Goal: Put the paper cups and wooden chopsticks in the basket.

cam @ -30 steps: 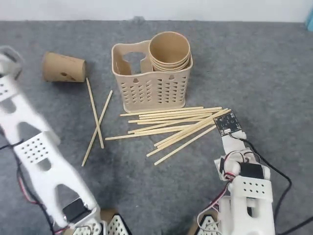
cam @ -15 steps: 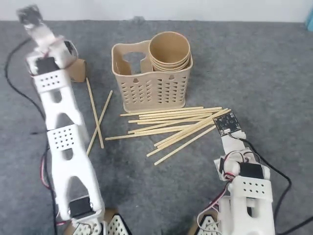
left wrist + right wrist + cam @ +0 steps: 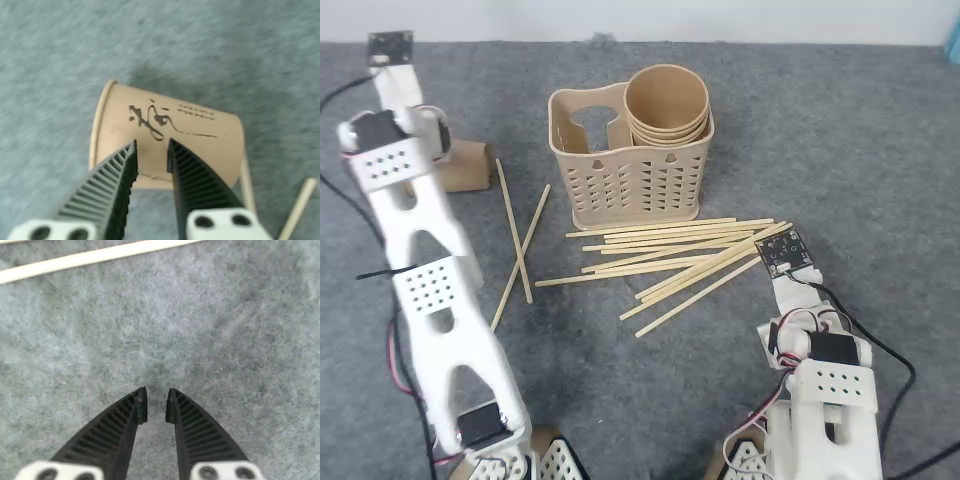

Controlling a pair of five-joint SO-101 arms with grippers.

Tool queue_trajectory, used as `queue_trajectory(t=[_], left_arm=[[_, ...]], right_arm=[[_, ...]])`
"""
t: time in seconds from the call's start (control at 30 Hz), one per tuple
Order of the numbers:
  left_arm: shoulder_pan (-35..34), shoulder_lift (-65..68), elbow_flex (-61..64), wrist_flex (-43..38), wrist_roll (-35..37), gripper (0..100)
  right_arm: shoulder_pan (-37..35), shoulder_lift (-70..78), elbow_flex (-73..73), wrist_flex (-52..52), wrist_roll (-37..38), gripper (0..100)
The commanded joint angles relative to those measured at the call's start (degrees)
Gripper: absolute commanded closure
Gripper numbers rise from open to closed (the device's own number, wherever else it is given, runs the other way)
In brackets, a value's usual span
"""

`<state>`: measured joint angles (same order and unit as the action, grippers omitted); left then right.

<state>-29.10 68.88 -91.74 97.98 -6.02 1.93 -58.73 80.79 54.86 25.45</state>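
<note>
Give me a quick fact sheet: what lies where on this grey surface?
Basket: upright, a stack of paper cups in one compartment
Loose paper cup: on its side, left of the basket in the high view
Chopsticks pile: on the mat in front of the basket
Two more chopsticks: crossed, between loose cup and basket
Left jaws: above the loose cup, holding nothing
Right jaws: over bare mat beside the pile, holding nothing
</note>
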Motion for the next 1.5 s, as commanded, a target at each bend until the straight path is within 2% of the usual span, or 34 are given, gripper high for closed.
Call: queue_trajectory(t=[0.0,0.33,0.43,0.53,0.7,0.93,1.03,1.23,1.47], left_arm=[[-4.4,-12.0,5.9,3.1,2.0,93],[-12.7,-47.3,35.1,2.5,2.0,93],[-12.2,-51.3,44.9,-2.2,2.0,93],[-11.3,-50.9,52.0,-10.0,2.6,89],[-11.6,-46.1,56.7,-20.6,9.6,78],[-10.4,-34.1,56.6,-33.6,10.5,77],[-10.4,-30.0,56.5,-36.8,12.4,78],[-9.6,-24.6,51.0,-34.4,15.4,78],[-6.2,-20.9,43.0,-25.4,15.7,78]], right_arm=[[-0.7,-1.5,-0.5,-1.2,0.6,92.4],[-0.7,-1.5,-0.4,-1.2,0.6,92.4],[-0.7,-1.5,-0.4,-0.9,0.6,92.4],[-0.7,-1.5,-0.4,-0.7,0.6,92.4],[-0.7,-1.5,-0.4,0.2,0.6,92.4],[-0.7,-1.5,-0.4,0.6,0.6,92.4],[-0.7,-1.5,-0.4,0.6,0.6,92.4],[-0.7,-1.5,-0.4,0.4,0.6,92.4],[-0.7,-1.5,-0.4,0.3,0.6,92.4]])
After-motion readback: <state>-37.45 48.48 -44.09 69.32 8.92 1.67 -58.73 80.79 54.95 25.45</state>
